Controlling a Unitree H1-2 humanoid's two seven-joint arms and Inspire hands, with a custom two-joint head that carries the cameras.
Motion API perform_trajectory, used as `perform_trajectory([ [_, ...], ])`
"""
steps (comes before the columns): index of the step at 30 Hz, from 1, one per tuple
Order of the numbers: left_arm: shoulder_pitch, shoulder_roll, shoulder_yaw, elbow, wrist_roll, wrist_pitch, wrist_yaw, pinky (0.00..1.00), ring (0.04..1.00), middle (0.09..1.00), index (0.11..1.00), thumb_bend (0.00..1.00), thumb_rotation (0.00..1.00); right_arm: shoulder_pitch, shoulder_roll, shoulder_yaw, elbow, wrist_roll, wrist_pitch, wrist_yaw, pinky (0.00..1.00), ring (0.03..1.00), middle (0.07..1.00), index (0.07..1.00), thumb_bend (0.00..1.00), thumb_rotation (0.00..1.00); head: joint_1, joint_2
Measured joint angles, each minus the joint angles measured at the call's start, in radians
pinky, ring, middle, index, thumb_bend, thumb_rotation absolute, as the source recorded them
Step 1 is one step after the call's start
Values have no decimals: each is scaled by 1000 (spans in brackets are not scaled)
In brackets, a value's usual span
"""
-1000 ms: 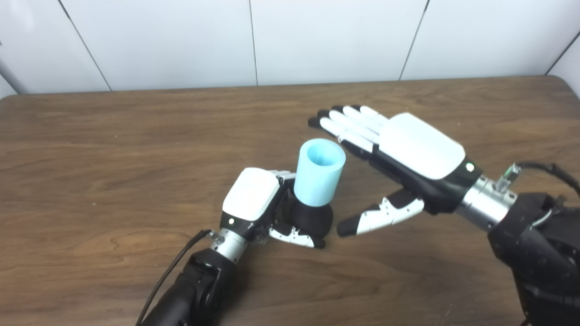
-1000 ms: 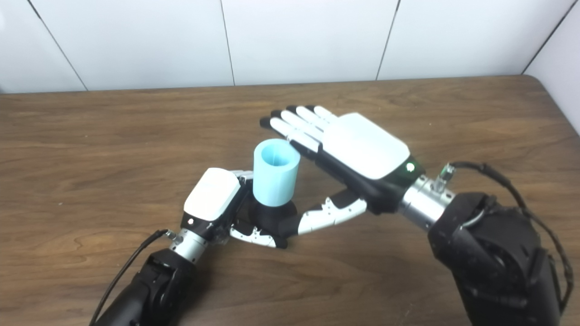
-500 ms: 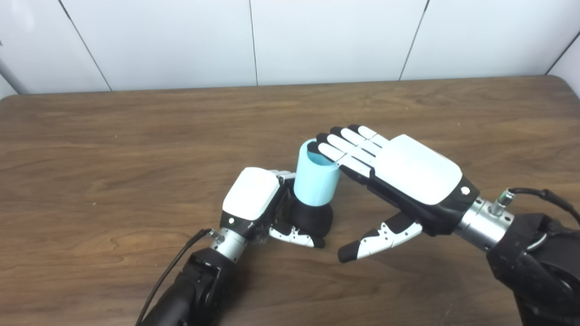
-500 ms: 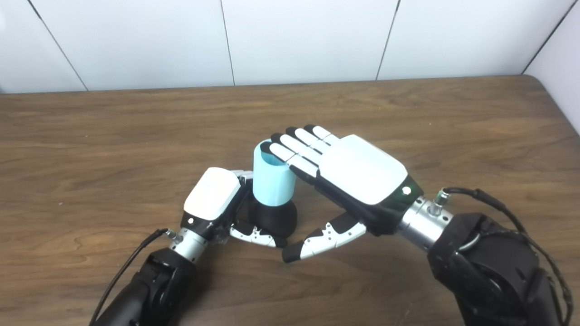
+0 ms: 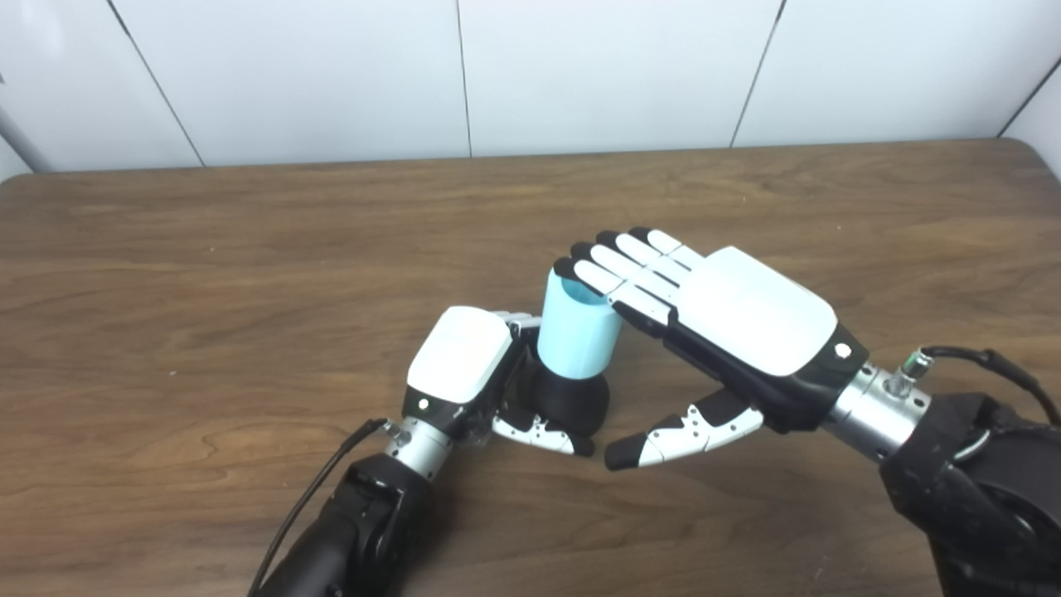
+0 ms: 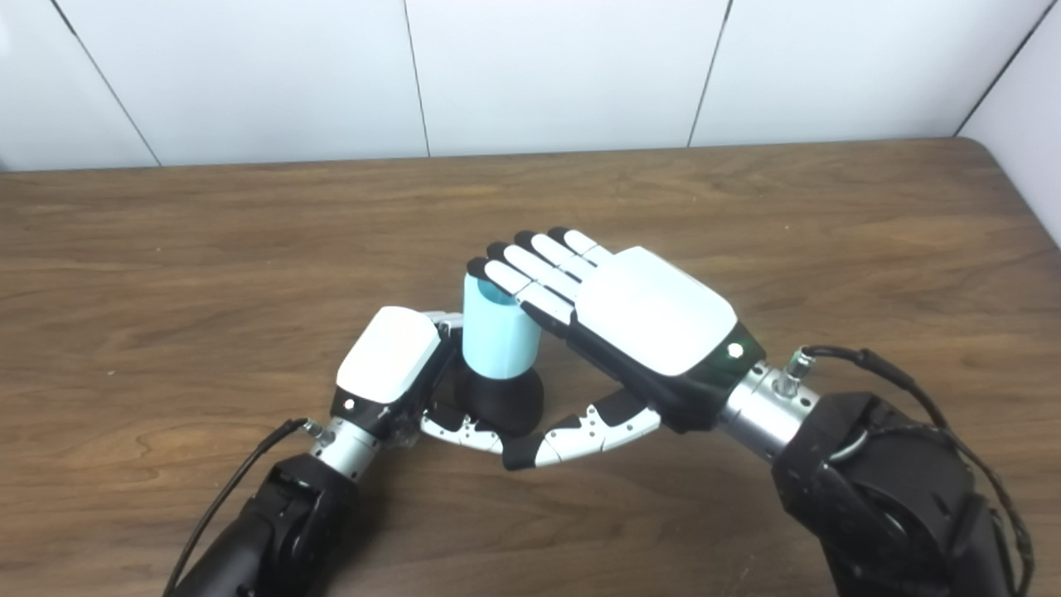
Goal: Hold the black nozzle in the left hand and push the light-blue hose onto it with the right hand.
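The right hand [image 5: 750,319] lies flat, its fingers [image 5: 617,264] straight and spread, covering most of the light-blue hose [image 5: 578,335] opening and gripping nothing. The hose, a smooth matte cylinder, stands upright on the black nozzle [image 5: 570,401]. The left hand [image 5: 464,365] is wrapped around the nozzle; its fingers are mostly hidden behind it. Both rest on the wood-grain tabletop [image 5: 207,274].

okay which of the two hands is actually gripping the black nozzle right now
The left hand, its fingers wrapped around the black nozzle. The right hand lies flat over the light-blue hose.
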State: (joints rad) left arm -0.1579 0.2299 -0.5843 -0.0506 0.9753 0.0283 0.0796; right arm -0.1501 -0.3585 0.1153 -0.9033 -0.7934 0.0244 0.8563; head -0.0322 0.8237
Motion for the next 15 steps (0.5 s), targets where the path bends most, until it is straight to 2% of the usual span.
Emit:
perform_trajectory([
  [15, -1, 0, 0, 0, 1, 0, -1, 388, 525, 526, 434, 473, 0, -12, 9, 12, 2, -1, 1, 12, 1000, 1000, 998, 967, 581, 1000, 3, -2],
])
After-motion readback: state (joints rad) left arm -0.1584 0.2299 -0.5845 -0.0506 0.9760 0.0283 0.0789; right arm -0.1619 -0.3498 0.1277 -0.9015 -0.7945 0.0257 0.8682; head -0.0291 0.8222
